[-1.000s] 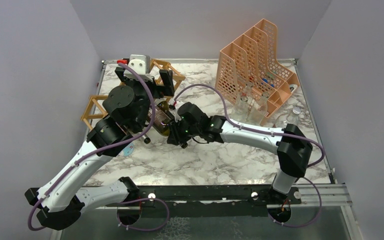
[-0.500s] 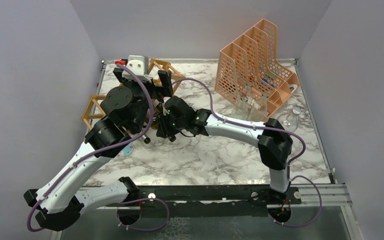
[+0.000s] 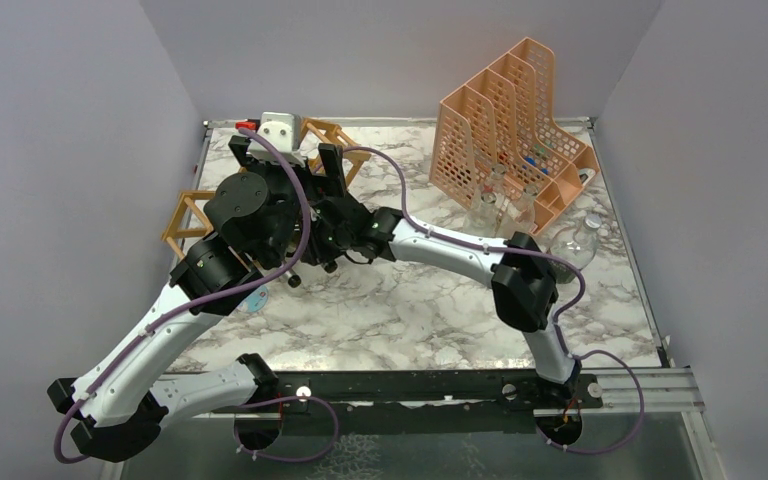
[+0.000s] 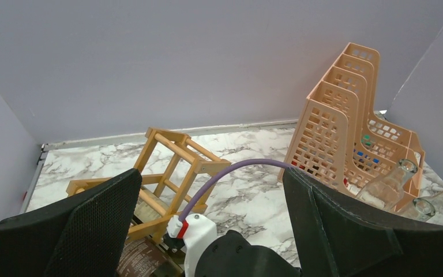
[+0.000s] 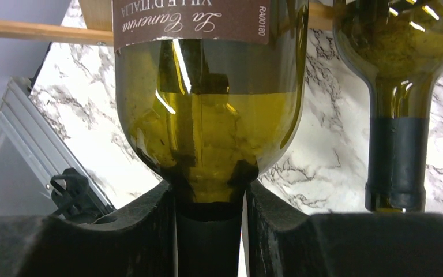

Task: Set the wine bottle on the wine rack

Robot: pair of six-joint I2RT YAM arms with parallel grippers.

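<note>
Only the right wrist view showed the right claw (image 5: 209, 225) clamping the wine bottle (image 5: 207, 115) by its neck, frame centre; the left claw (image 4: 210, 176) gaped wide, framing the wine rack (image 4: 190, 151), lower left.

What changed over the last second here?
The right gripper, shut on the neck of the wine bottle, pushed left toward the wine rack, carrying the bottle under the left arm; its elbow swung left too. The left gripper stayed open near the rack; the file holder did not move.
</note>
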